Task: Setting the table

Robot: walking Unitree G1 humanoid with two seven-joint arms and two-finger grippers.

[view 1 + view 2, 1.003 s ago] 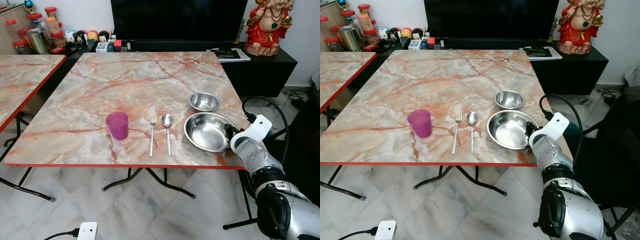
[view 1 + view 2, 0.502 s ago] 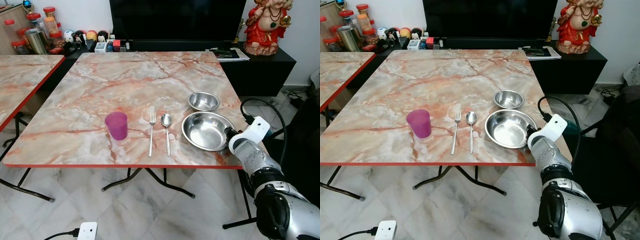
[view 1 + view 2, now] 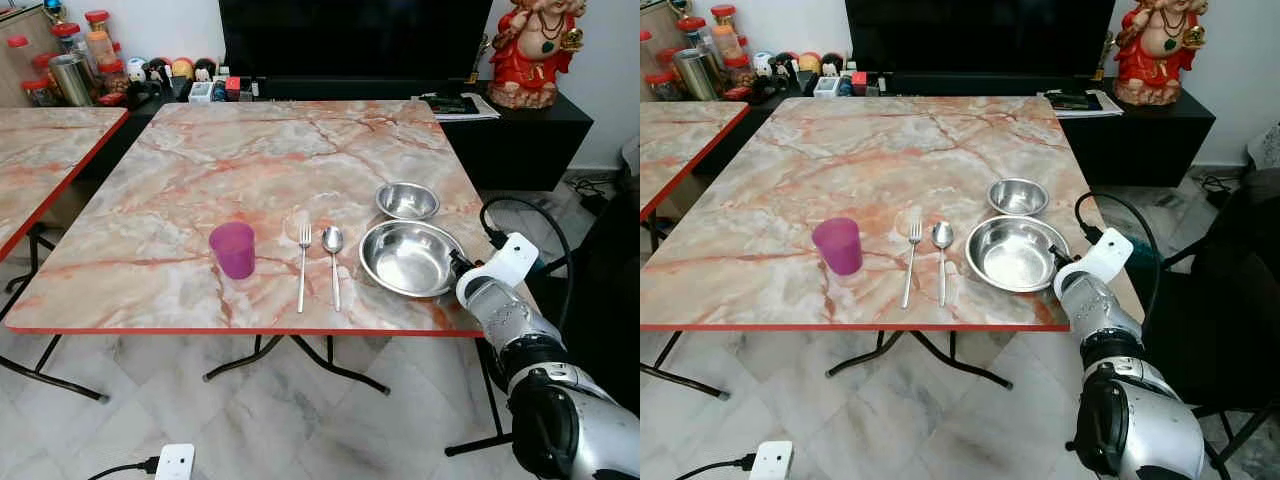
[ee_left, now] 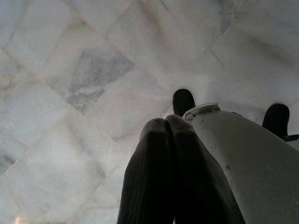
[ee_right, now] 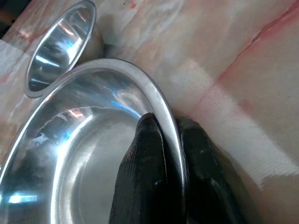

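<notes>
We hold the large bowl (image 3: 411, 258) by its rim with our right gripper (image 5: 170, 140): one black finger sits inside the rim, the other outside, and the jaws are narrow and pinch the thin metal edge. The grip is only on a small piece of the rim, so we think the bowl may tip or slide out if we move it quickly. It can also knock the small bowl (image 3: 407, 201), which stands just beside it on the far side, or push against the spoon (image 3: 333, 260) near its left side. The near edge of the table (image 3: 250, 150) is close too.

The large bowl is shiny steel, round and empty, and it rests flat near the table's right front corner. The fork (image 3: 303, 263) lies just beside the spoon, and the purple cup (image 3: 233, 249) stands further left.

Our left gripper (image 4: 172, 140) hangs over the floor with its fingers pressed together.
</notes>
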